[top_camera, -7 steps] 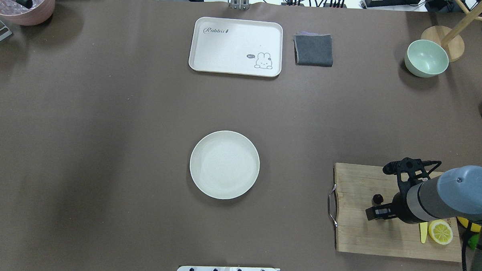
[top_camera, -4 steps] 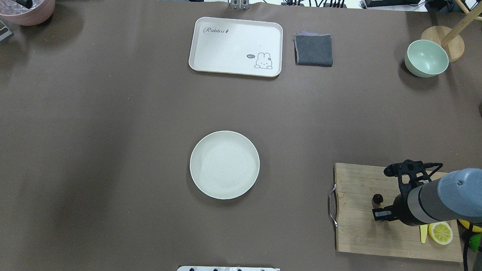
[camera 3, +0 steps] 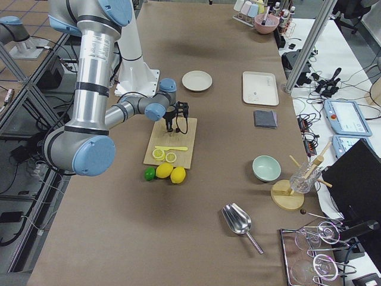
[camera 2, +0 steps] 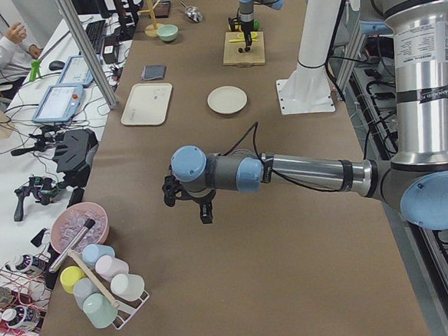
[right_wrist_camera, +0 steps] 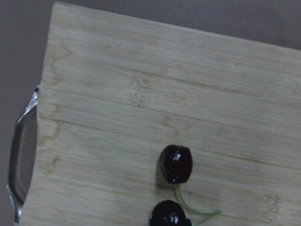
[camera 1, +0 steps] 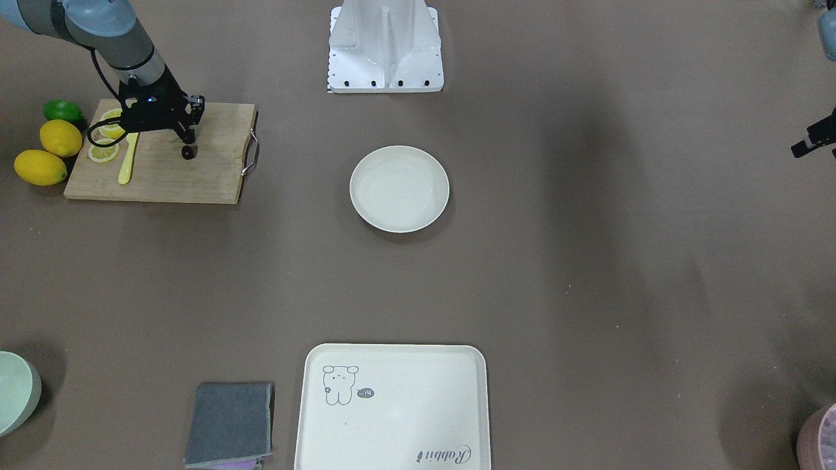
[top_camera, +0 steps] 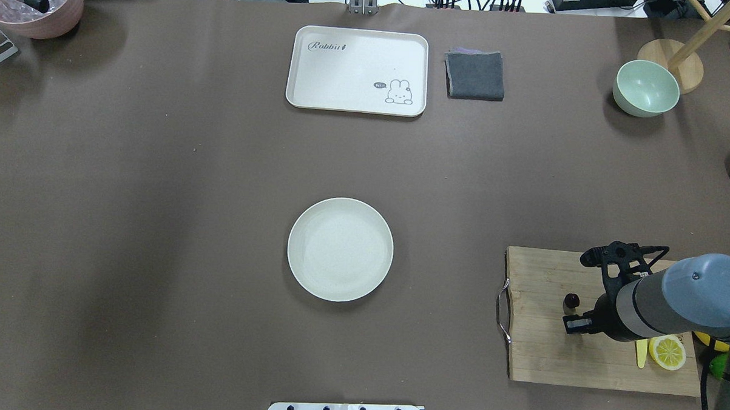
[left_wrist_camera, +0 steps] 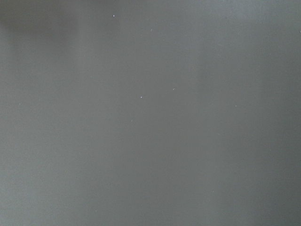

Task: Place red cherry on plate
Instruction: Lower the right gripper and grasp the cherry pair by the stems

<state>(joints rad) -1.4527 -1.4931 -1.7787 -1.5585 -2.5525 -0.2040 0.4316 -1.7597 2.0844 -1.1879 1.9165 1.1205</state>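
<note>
The red cherry, a dark glossy pair on thin green stems, lies on the wooden cutting board at the table's near right. It also shows as a small dark dot. My right gripper hangs just above and beside it, closed on the stem, with the cherry still lying on the wood. The round cream plate sits bare at the table's centre, well to the left of the board. My left gripper hovers over bare table far to the left; it is open.
Lemon slices and a yellow knife lie on the board's right end, with whole lemons and a lime beside it. A rabbit tray, grey cloth and green bowl stand at the far edge.
My right gripper has closed on the cherry's stem. The cherry has stayed where it was, and the plate is unmoved.
</note>
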